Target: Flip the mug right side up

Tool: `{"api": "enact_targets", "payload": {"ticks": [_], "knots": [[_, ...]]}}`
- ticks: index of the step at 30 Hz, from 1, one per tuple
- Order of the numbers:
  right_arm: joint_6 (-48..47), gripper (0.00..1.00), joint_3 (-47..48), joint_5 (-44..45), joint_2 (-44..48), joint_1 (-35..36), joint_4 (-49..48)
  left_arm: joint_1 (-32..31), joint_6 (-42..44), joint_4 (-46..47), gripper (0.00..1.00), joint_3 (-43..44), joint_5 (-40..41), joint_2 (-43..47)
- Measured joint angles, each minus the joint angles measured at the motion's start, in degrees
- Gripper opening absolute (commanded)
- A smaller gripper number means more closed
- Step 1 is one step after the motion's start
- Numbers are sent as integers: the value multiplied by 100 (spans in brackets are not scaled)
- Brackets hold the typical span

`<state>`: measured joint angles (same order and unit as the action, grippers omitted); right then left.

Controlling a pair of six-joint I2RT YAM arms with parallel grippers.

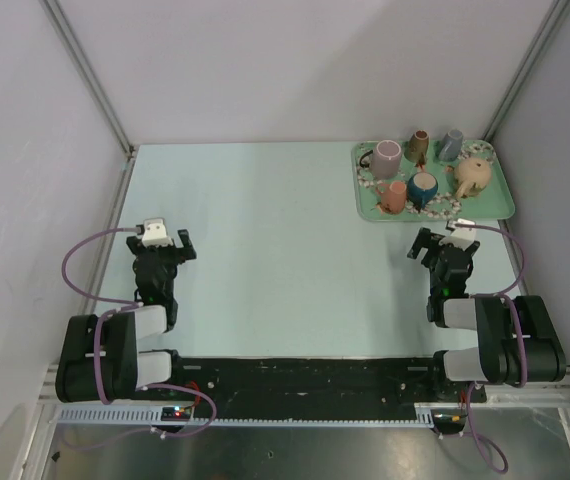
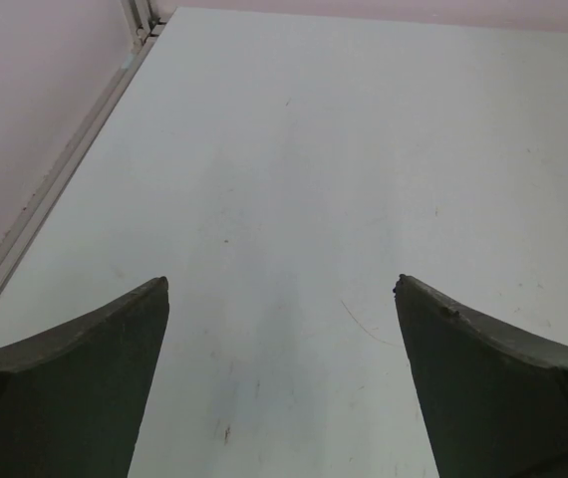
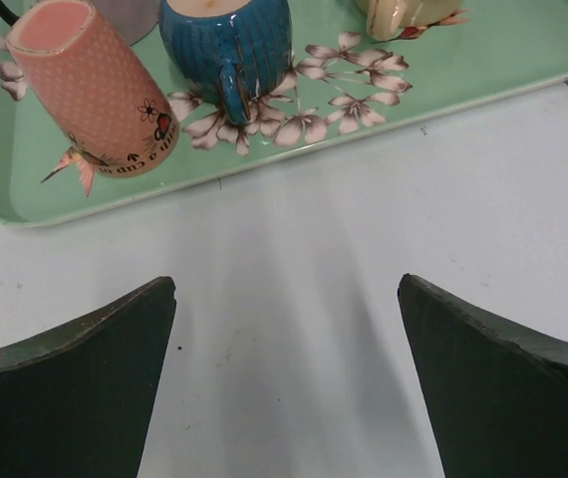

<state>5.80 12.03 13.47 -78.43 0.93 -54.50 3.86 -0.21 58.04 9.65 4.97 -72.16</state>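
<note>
A green flowered tray at the back right holds several cups. The pink dotted mug stands near the tray's front edge with a flat closed face on top, so it looks upside down; it also shows in the top view. A blue ribbed mug stands upside down just right of it. My right gripper is open and empty over bare table, just short of the tray's front edge. It also shows in the top view. My left gripper is open and empty, far left.
Also on the tray are a mauve mug, a brown cup, a grey cup and a beige mug. White walls with metal posts enclose the table on three sides.
</note>
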Motion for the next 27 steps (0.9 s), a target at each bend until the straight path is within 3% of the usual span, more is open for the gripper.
{"api": "enact_targets", "payload": {"ticks": [8,12,15,19,27], "knots": [[44,100,74,31,358,0,339,2,-2,15,98,0,2,0],[380,100,874,-214,984,-391,1812,2,-2,26,98,0,2,0],[833,100,2070,-793,1047,-1163,3220,2,-4,61,98,0,2,0],[1121,100,3499,-1268,590,-1775,4699,2,-4,74,98,0,2,0],[1156,88,5720,-1342,-1237,-1845,6909,2,-4,79,98,13,7,0]]}}
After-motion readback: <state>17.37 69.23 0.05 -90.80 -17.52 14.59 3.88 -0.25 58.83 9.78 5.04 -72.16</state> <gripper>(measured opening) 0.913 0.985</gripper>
